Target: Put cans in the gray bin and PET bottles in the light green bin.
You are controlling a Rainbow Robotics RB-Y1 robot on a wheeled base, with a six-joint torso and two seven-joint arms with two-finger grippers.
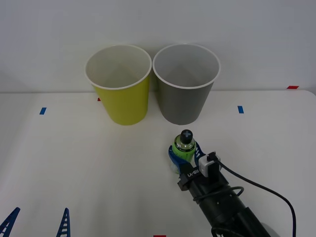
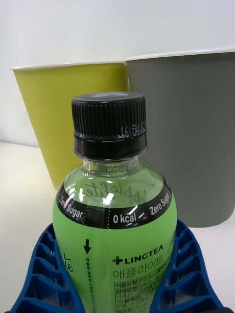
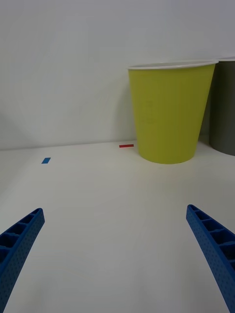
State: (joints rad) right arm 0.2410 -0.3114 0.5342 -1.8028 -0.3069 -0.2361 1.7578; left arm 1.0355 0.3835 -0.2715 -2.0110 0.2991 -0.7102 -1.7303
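A small green PET bottle [image 1: 183, 147] with a black cap stands upright on the white table, in front of the gray bin [image 1: 185, 96]. My right gripper [image 1: 182, 154] is shut on it, its blue fingers [image 2: 183, 264] pressed against both sides of the bottle [image 2: 115, 205]. The light green bin [image 1: 121, 94] stands to the left of the gray one, their rims almost touching. Both bins [image 2: 63, 127] [image 2: 196, 137] rise just behind the bottle. My left gripper [image 1: 38, 222] rests open near the table's front left edge, pointing toward the light green bin [image 3: 169, 115]. Cans are out of view.
The table [image 1: 74, 158] is white with small blue tape marks [image 1: 43, 110] [image 1: 240, 109] and red ones [image 1: 292, 87] [image 3: 126, 145]. A white wall stands close behind the bins. A black cable [image 1: 256, 185] loops off the right wrist.
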